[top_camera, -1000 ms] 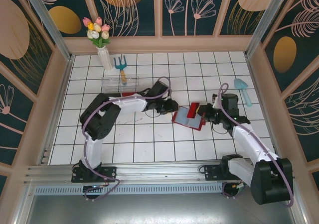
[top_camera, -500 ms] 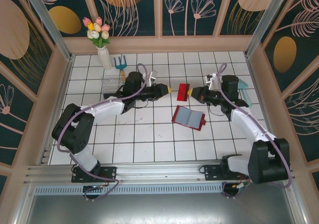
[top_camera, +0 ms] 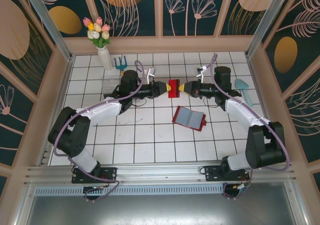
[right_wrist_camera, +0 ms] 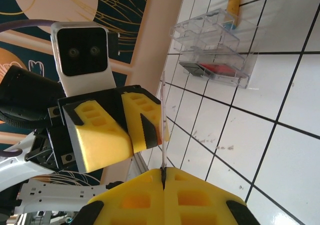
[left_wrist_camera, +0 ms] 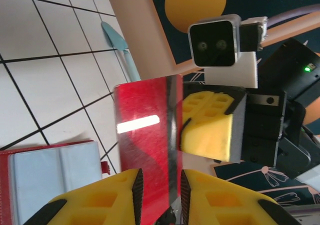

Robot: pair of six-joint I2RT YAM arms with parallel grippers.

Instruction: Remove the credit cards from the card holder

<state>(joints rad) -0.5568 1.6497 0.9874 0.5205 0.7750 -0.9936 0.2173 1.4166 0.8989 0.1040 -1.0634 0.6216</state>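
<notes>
The card holder [top_camera: 189, 118] lies open and flat on the tabletop [top_camera: 150, 145], a little right of the middle, grey-blue pockets up, with nothing touching it. A second ago both grippers were down at it; since then they have risen and swung toward the far edge, and a red card [top_camera: 173, 88] has come out with them.

That card now hangs in the air beyond the holder, held by the right arm alone. Your right gripper [top_camera: 179, 88] is clamped tight on it: from its own wrist you see the card edge-on, running straight into the closed seam of the fingers. Your left gripper [top_camera: 168, 89] has come up to the card's other end. Its fingers [left_wrist_camera: 100, 195] stand parted, the card reaching into the gap, and the pads do not look to be pressing it yet.

So one card is out, and this looks like a handover, probably on its way to the clear tray [top_camera: 120, 81] near the far left corner, where a red card and a dark one already lie. Close the left before you release the right. Whether the pockets hold more cards, I cannot tell from here.
</notes>
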